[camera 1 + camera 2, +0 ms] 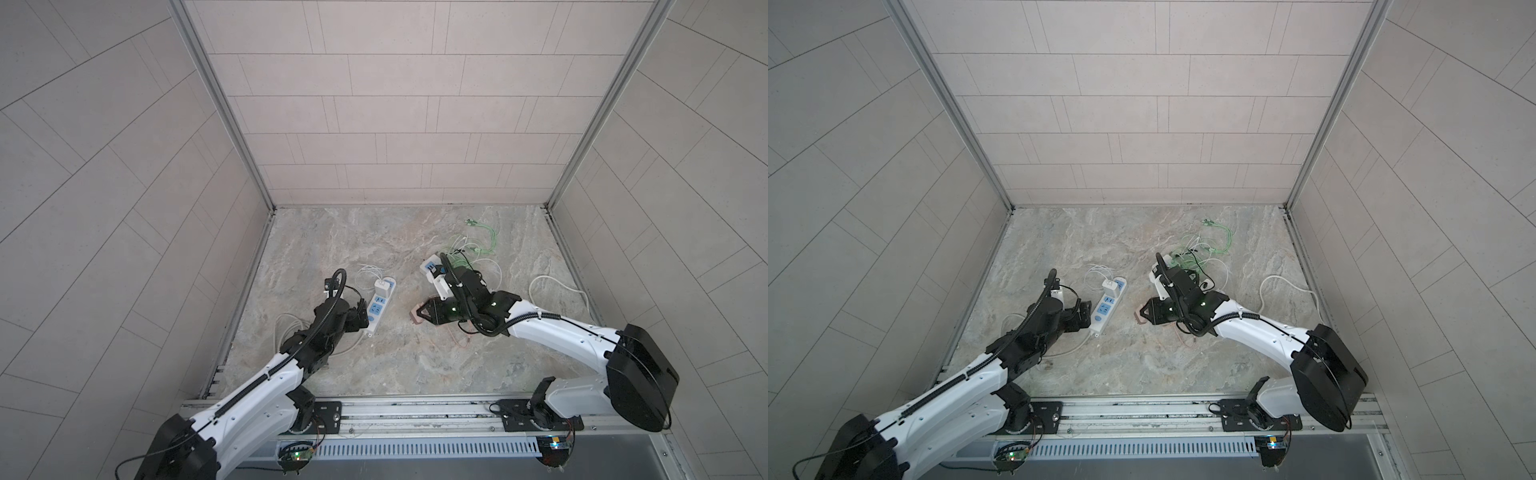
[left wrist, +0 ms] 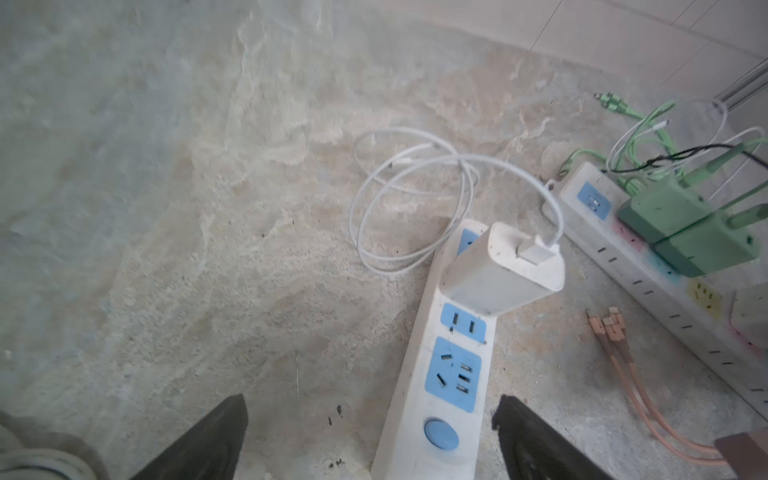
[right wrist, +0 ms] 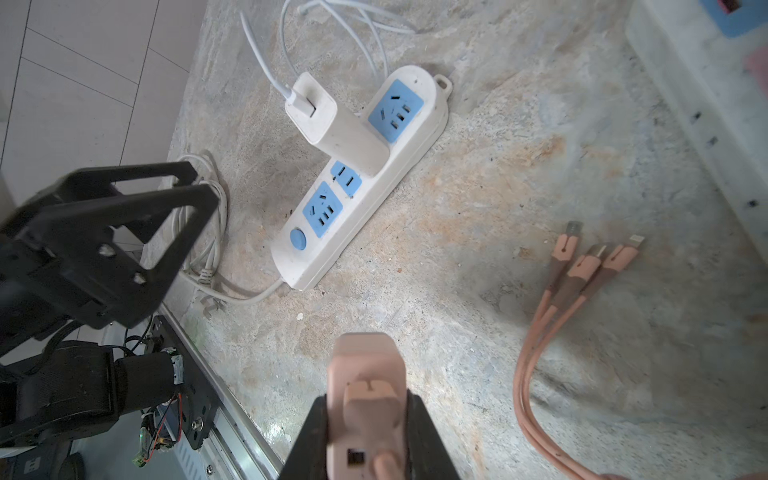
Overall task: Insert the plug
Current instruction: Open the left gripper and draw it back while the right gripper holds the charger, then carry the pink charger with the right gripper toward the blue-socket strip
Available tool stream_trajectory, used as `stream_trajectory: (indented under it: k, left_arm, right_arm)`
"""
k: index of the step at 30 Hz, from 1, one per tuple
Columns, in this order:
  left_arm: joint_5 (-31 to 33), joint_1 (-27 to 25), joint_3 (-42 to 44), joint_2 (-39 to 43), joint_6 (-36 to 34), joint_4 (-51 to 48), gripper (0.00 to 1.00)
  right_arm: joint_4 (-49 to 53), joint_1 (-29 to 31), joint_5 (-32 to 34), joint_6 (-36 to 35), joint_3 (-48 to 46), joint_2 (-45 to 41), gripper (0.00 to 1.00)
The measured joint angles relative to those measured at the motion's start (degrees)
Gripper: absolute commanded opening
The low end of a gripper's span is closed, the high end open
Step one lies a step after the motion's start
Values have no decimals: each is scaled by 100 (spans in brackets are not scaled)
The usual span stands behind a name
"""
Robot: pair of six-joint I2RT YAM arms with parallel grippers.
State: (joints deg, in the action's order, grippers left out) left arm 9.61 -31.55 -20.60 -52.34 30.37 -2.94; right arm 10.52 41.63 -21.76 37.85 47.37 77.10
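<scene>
Charger [image 3: 332, 124] (white) occupies strip [image 3: 382, 187].

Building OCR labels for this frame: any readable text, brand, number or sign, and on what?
None readable.
No print shows on the white power strip or the white charger on it.
The pink plug bears no legible marking.
The second strip is too blurred to tell.
</scene>
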Motion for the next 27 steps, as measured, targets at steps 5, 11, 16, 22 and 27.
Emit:
stream_trajectory:
  k: [5, 11, 16, 22, 27]
  left_arm:
    - [-468, 7, -127, -892, 321, 52, 99]
    - [-1019, 9, -127, -1327, 468, 525, 99]
    - [-1572, 9, -101, -1633, 481, 968, 96]
    - [-2105, -9, 81, -1976, 654, 1672, 93]
    - [-2380, -374, 96, -2122, 876, 2035, 92]
  right_arm:
    - [-2, 0, 0, 13, -4, -79, 1]
    - [-31, 0, 13, 20, -129, -201, 1]
    - [-37, -24, 22, 42, -188, -278, 1]
    - [-39, -192, 15, 98, -374, -470, 1]
    - [-28, -409, 17, 101, -601, -732, 2]
